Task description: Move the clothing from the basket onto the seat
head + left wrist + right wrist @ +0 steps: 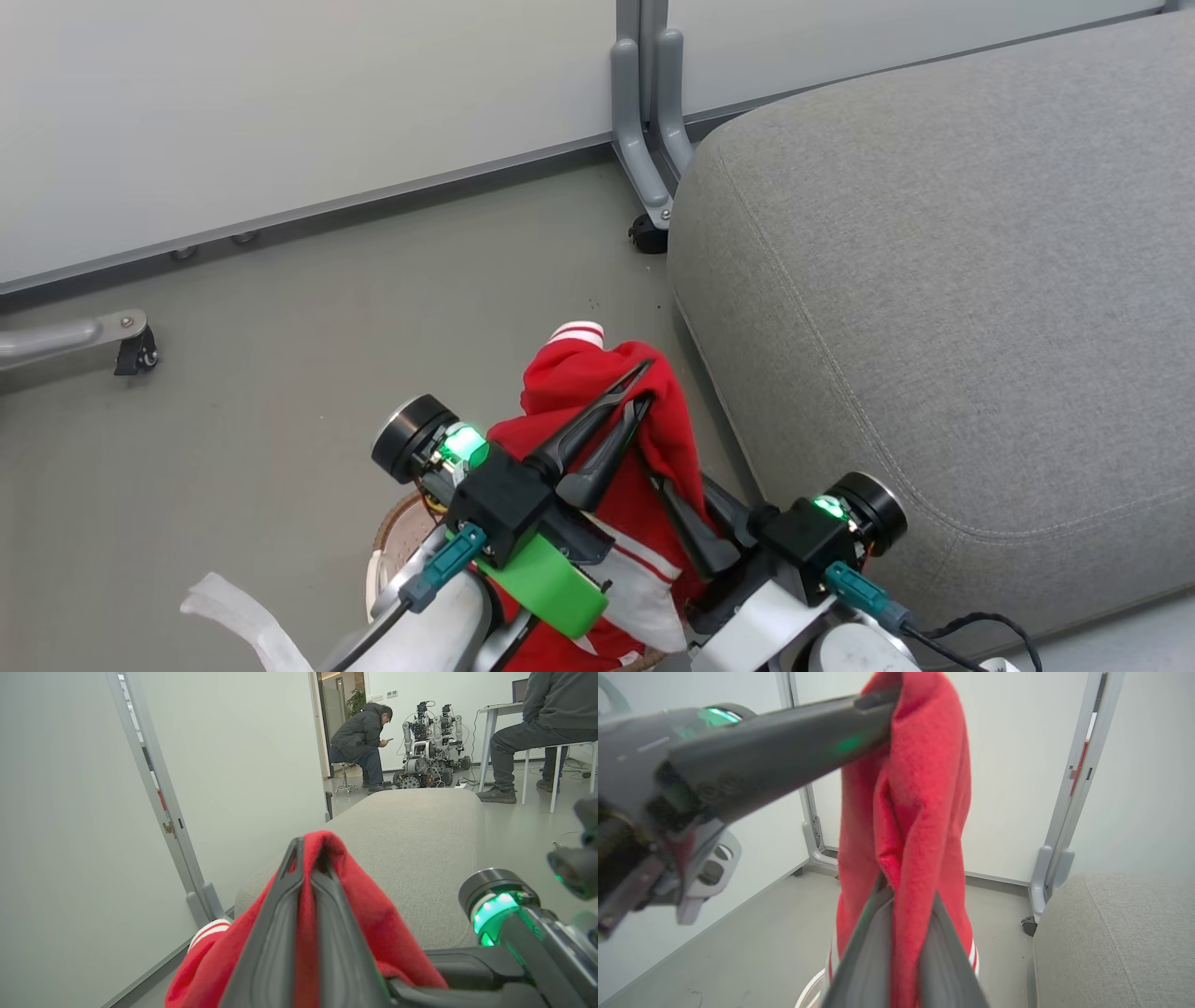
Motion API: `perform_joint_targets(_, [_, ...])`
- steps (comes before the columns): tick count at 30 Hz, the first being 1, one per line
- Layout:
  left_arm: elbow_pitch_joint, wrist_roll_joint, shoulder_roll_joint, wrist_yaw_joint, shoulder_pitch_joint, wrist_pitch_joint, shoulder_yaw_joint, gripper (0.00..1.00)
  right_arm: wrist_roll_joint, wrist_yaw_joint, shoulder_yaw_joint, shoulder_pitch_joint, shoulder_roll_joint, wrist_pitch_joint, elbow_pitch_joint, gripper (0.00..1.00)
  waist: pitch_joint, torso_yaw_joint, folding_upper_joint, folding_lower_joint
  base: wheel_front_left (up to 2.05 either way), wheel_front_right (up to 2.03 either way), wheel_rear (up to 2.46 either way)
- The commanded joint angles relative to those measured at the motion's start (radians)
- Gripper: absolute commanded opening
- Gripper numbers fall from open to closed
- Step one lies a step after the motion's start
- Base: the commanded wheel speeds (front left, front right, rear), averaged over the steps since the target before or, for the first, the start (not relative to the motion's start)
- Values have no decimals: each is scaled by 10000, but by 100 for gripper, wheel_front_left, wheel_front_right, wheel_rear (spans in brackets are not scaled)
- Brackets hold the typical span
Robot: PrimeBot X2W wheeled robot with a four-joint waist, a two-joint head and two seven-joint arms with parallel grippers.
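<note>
Both grippers have the clothing. It hangs bunched in the air above the basket, whose brown rim peeks out low in the head view, behind the left arm. The left gripper is closed narrow on the top fold of the red fabric. In the left wrist view, red cloth sits pinched between its two dark fingers and drapes down both sides. The right gripper comes in lower and from the right, its fingers pointing up-left into the garment. In the right wrist view its fingers are pressed together on a vertical fold of red that runs up to the left gripper's fingertip. The white-striped trim hangs at the bottom of the garment — probably down at basket level, but the arms block the view, so I can't tell if it has cleared the rim. The seat is the big grey cushion to the right. The clothing hangs just beside its rounded corner and is not yet on it. Behind are grey floor, a pale partition wall and a caster foot at the seat's far corner. The left wrist view also shows two seated people and another robot beyond the seat.
</note>
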Motion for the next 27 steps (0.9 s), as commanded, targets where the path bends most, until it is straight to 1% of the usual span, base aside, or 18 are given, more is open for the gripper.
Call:
perform_joint_targets(1, [119,-97,90,-33,-108,-3,-17,0,-28,-6,-84,118,-13,-35,-106,0,-25,9,0,1,0,0,0])
perform_joint_targets(9, [393,-221,89,-33,82,-3,-26,0,-127,-6,-201,242,-15,-35,-154,0,-102,35,0,1,0,0,0])
perform_joint_targets(10, [466,-246,106,-30,105,10,-37,20,-135,-6,-217,258,-15,-35,-160,0,-104,39,0,1,0,0,0])
perform_joint_targets(11, [530,-276,119,-10,123,57,-44,49,-157,-6,-236,278,-13,-35,-172,0,-100,44,0,1,0,0,0])
perform_joint_targets(12, [554,-289,116,21,121,50,-35,87,-175,-6,-253,289,-13,-35,-181,0,-93,49,0,1,0,0,0])
perform_joint_targets(13, [577,-346,88,79,126,63,9,100,-200,-6,-278,289,-13,-35,-196,0,-80,59,0,1,0,0,0])
perform_joint_targets(27, [418,-576,237,99,89,429,-86,100,-353,-6,-757,376,-15,-35,-295,0,54,195,0,1,0,0,0])
